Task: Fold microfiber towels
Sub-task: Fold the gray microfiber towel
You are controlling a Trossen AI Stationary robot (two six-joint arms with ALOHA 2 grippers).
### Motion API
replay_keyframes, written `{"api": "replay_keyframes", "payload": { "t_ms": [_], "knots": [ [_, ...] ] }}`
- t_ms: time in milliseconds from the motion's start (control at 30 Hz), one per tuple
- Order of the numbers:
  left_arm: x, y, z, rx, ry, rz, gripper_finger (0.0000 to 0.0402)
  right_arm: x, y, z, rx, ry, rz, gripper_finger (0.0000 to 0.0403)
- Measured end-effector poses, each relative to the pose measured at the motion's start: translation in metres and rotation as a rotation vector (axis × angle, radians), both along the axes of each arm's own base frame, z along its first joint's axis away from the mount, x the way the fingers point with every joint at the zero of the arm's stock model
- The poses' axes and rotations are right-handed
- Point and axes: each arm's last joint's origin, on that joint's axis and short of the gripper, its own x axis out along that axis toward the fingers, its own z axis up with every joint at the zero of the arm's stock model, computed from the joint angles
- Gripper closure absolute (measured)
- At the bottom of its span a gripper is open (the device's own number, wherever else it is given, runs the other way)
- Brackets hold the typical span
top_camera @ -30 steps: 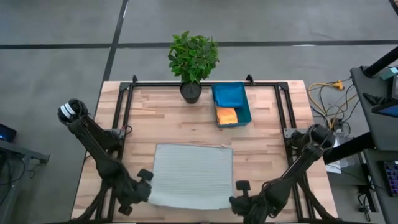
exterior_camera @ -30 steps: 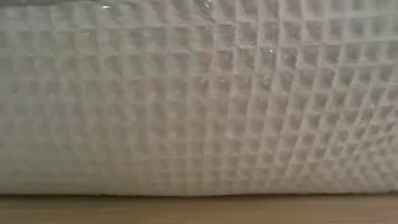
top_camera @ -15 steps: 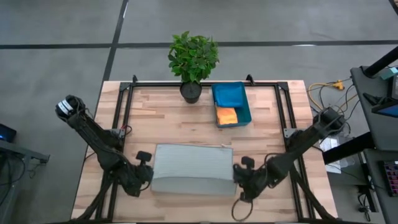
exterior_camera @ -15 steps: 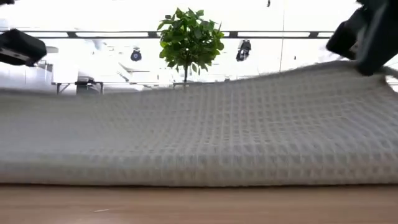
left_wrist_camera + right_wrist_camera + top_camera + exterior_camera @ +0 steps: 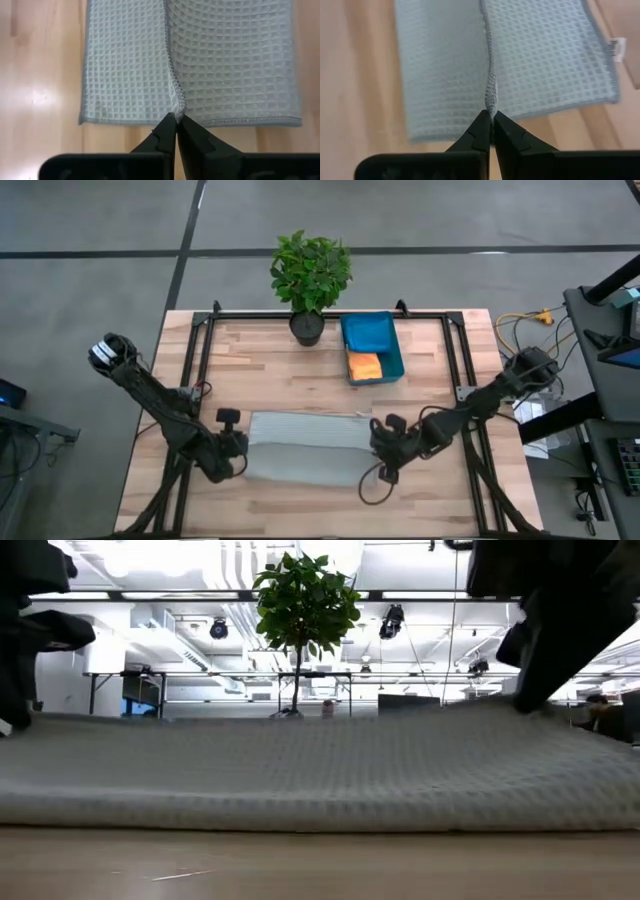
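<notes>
Now the large pale grey waffle-weave towel [image 5: 305, 452] lies doubled over on the near middle of the wooden table [image 5: 270, 380]. At its left end the left gripper [image 5: 177, 120] is pinched tight on the upper layer's hemmed edge; at its right end the right gripper [image 5: 491, 116] pinches that edge likewise. An orange cloth [image 5: 364, 366] sits in the teal plastic bin [image 5: 394, 345] at the far side.
</notes>
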Motion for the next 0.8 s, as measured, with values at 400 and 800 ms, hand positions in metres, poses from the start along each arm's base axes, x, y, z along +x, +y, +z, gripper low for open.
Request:
{"api": "replay_keyframes", "payload": {
  "t_ms": [400,800],
  "knots": [
    [0.006,0.019,-0.01,0.095,-0.012,0.099,0.0401,0.006,-0.036,-0.016,-0.011,0.049,-0.1,0.0394],
    [0.012,0.039,-0.017,0.137,0.001,0.194,0.0401,0.015,-0.063,-0.019,-0.06,0.061,-0.114,0.0394]
  ]
}}
